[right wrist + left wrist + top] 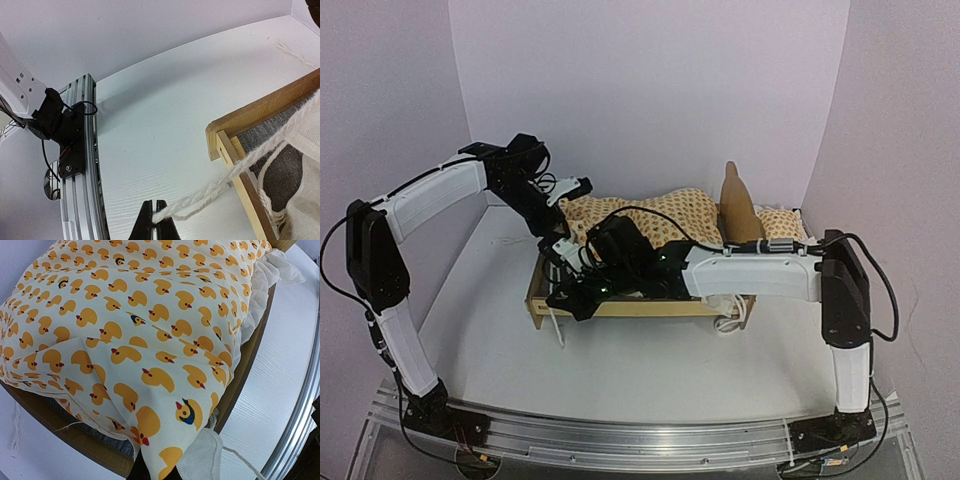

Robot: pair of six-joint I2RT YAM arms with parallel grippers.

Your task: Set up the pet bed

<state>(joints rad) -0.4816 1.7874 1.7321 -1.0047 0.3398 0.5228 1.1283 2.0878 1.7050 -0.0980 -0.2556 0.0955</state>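
Pet bed (pixel 620 306) is seen at the middle of the white table (pixel 620 385), beyond the arm bases, with its long side rail turned to the near edge. At its left end the right gripper (pixel 155 218) is closed on a white cord (pixel 215 187), which is led across the frame's corner rail beside the grey fabric base (pixel 262 131). Just behind, the left gripper (pixel 149 472) is shut on the edge of the duck-print cushion (pixel 140 330), whose folds are gathered toward the fingers. The cushion is heaped along the bed, and the brown headboard (pixel 738 200) is raised at the far right end.
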